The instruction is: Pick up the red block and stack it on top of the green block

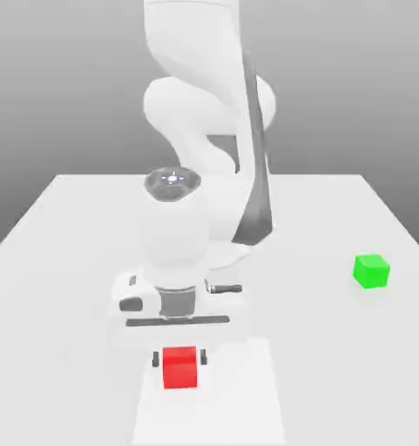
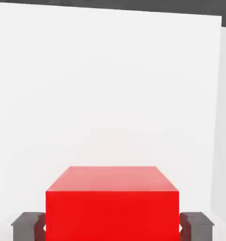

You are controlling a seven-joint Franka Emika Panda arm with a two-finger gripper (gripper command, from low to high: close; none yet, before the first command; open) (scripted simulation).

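Red block (image 1: 180, 367) pinched between the two fingers (image 2: 26, 225) of the pincer (image 1: 179, 358), low on the white counter (image 1: 334, 218), flanked on opposite faces for a square lift. Green block (image 1: 371, 271) well apart toward the exterior view's right, top bare for stacking.

A plain white bench (image 1: 64, 261) carries 2 small cubes. The red block (image 1: 180, 367) sits near the bench's front edge, toward the middle of the exterior view, apparently resting on the surface, though its underside is hard to read there. The green block (image 1: 371, 271) lies directly on the bench well apart from it, toward the exterior view's right and farther back. In the hand view the red block (image 2: 112, 204) stands against the same white surface (image 2: 110, 84).
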